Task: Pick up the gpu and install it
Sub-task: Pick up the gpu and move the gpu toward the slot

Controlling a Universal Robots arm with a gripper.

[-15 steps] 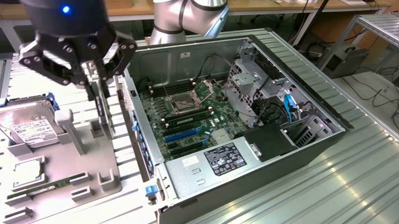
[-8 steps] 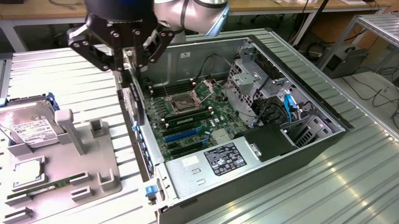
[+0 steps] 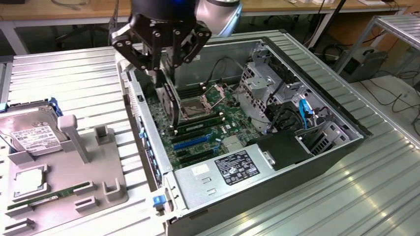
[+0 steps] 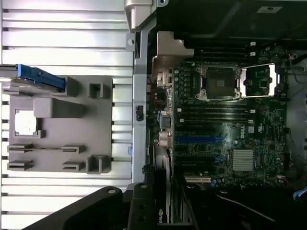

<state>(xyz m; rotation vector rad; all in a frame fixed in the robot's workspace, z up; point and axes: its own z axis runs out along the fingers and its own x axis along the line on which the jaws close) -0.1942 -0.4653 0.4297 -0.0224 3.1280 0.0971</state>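
The open computer case [image 3: 315, 162] lies on its side on the ribbed metal table [image 3: 367, 196]; inside it sits one green motherboard [image 3: 223, 115], with one processor socket [image 3: 196, 105] standing open and one small silver heat sink [image 3: 233, 143] nearer the camera; one power supply [image 3: 223, 169] with a white-bordered label fills the near end, and a drive cage [image 3: 262, 83] stands toward the exterior view's right.

The gripper [image 3: 163, 73] hangs over the far left part of the case, its fingers closed on the gpu [image 3: 169, 101]; the card is held on edge, its lower edge showing against the motherboard just left of the socket; whether it touches the board cannot be told. In the wrist view the gpu [image 4: 163, 211] shows as a dark slab beside the case wall [image 4: 139, 96].

On the exterior view's left, beside the case, rests one grey tray [image 3: 78, 167]; it holds three things, each in its own place: one hard drive [image 3: 29, 135] with a white label at the far end, one square processor chip [image 3: 29, 183] in the middle, and one long green memory stick [image 3: 52, 195] at the near end.
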